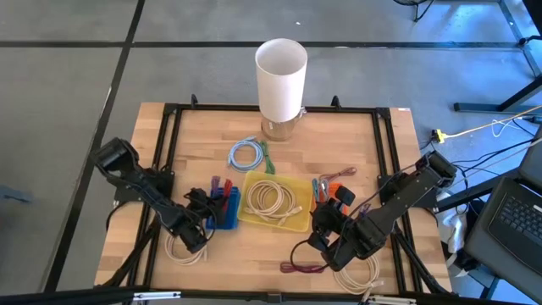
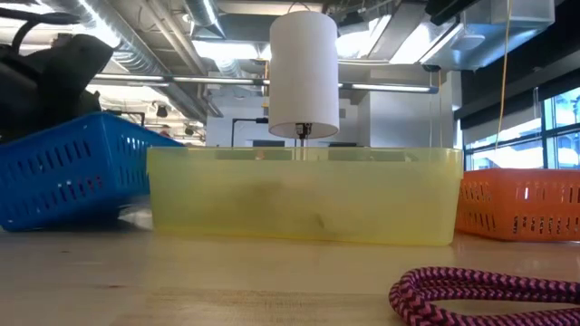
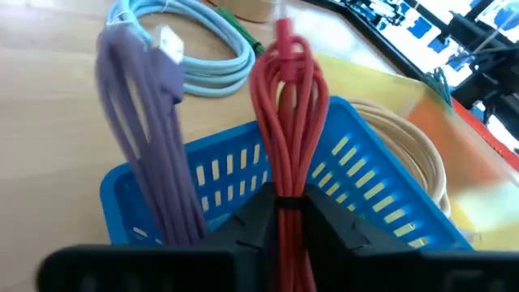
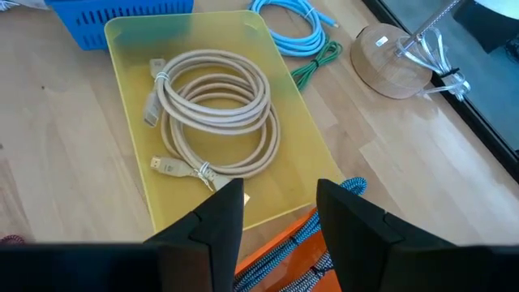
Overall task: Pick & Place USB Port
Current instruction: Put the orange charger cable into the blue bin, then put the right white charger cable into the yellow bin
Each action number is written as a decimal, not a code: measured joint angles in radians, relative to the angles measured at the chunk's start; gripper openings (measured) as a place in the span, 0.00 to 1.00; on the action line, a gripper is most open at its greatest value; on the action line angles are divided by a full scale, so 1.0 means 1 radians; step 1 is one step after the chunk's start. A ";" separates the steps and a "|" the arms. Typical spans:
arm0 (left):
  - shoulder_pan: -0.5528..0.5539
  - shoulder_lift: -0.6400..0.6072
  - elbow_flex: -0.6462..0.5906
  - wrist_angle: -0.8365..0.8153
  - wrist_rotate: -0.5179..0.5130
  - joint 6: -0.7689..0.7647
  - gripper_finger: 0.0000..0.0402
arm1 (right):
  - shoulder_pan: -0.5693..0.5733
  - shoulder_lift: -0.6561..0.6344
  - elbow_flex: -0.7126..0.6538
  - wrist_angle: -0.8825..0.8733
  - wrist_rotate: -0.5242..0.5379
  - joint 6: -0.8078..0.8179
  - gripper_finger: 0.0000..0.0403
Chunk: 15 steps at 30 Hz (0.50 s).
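The yellow tray (image 1: 298, 222) sits in the middle of the wooden worktop (image 1: 339, 140) and serves as the landmark here. Inside it lie two coiled beige USB cables (image 4: 217, 113), their plugs resting on the tray floor.

Touching the tray's left side is the blue basket (image 3: 357, 174). The left hand (image 1: 206, 209) hovers at this basket, its fingers (image 3: 251, 223) clamped on a bundled red cable (image 3: 285, 105) that stands upright over the basket. A purple cable (image 3: 146, 122) stands in the same basket just beside the red one.

Behind the tray, toward the white lamp (image 1: 280, 72), a light blue cable (image 1: 246, 154) lies coiled on the worktop, with a green cable (image 1: 268, 158) touching its right side.

On the tray's right side is the orange basket (image 2: 518, 204), and the right hand (image 1: 327, 222) hangs above it, near the tray's right edge, with its fingers (image 4: 219, 215) spread apart and nothing between them.

In front of the tray's right corner a dark red braided cable (image 2: 485, 297) lies on the worktop. Further beige coils lie near each front corner of the worktop, one (image 1: 185, 251) on the tray's left, another (image 1: 360, 275) on its right.
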State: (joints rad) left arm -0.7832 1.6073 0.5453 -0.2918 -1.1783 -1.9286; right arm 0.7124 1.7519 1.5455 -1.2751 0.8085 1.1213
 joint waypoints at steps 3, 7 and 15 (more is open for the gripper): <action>-0.004 -0.027 0.000 0.008 -0.024 0.060 0.23 | 0.000 0.000 0.000 0.000 0.001 0.000 0.40; -0.003 -0.061 0.000 0.006 -0.030 0.109 0.35 | 0.000 0.000 0.000 0.000 0.003 0.000 0.40; -0.004 -0.161 0.000 0.006 -0.035 0.194 0.50 | 0.000 0.000 0.000 0.001 0.002 0.000 0.40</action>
State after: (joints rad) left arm -0.7868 1.4467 0.5453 -0.2863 -1.2137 -1.7348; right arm 0.7124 1.7515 1.5455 -1.2738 0.8107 1.1217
